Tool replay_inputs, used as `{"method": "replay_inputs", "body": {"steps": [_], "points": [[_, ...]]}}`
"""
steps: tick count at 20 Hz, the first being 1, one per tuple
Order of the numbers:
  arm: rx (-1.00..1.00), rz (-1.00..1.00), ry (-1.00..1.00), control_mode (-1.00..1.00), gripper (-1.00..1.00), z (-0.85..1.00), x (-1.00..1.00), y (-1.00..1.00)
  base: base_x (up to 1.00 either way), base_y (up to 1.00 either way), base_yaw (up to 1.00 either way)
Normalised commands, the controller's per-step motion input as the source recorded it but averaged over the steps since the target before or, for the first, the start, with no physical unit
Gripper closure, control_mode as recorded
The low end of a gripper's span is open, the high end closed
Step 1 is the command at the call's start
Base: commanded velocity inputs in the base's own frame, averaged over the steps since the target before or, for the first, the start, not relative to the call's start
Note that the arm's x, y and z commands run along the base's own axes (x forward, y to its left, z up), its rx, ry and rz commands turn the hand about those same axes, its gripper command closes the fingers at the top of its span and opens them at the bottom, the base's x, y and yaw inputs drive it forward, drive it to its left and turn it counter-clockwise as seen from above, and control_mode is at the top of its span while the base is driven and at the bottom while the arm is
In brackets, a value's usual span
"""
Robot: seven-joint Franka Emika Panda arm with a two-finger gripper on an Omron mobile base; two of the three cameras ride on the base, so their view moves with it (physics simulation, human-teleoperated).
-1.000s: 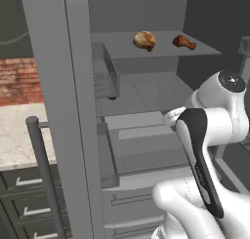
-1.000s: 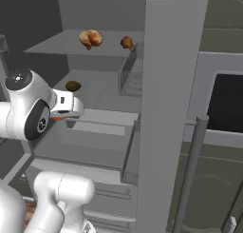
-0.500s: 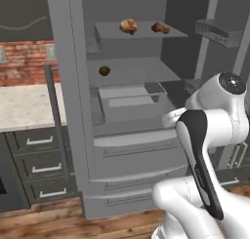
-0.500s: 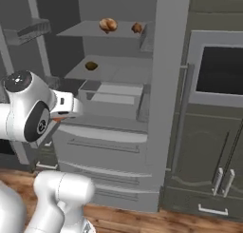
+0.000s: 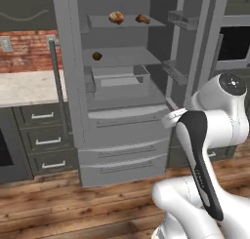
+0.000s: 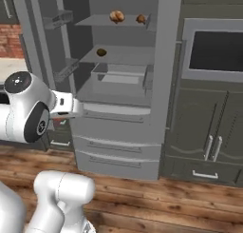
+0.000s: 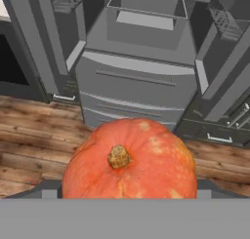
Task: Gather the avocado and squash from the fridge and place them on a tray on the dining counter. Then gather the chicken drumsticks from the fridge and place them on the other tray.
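The squash point(image 7: 129, 160), orange-red with a short brown stem, sits right in front of the hand camera with my gripper point(image 7: 128, 192) shut on it, clear of the fridge and above the wooden floor. On the fridge's middle shelf lies the avocado point(image 5: 97, 55) point(image 6: 101, 52), a small dark ball. Two chicken drumsticks point(image 5: 116, 17) point(image 6: 116, 16) rest on the top shelf. The trays and the dining counter are out of view.
The open fridge point(image 5: 122, 111) stands ahead with both doors swung wide and a clear bin point(image 5: 119, 77) under the middle shelf. A stone-topped wall counter point(image 5: 24, 87) with drawers is to its left, and a wall oven point(image 6: 213, 51) with cabinets to its right.
The base has backed away from the fridge, so the fridge looks smaller and farther in both base views. The shelf items have not moved.
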Motion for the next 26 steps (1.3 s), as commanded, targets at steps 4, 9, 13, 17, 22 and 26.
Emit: {"method": "replay_inputs", "body": {"steps": [4, 9, 13, 17, 22, 26], "points": [[0.0, 0.0, 0.0, 1.0, 1.0, 0.0, 0.0, 0.0, -0.86, 0.0, 0.0], [0.0, 0.0, 0.0, 1.0, 1.0, 0.0, 0.0, 0.0, -0.79, 0.12, 0.27], [0.0, 0.0, 0.0, 1.0, 1.0, 0.0, 0.0, 0.0, -0.58, 0.17, 0.38], [0.0, 0.0, 0.0, 1.0, 1.0, 0.0, 0.0, 0.0, -0.6, 0.15, 0.4], [0.0, 0.0, 0.0, 1.0, 1.0, 0.0, 0.0, 0.0, -0.73, 0.11, 0.38], [0.0, 0.0, 0.0, 1.0, 1.0, 0.0, 0.0, 0.0, -0.85, 0.08, 0.37]]}}
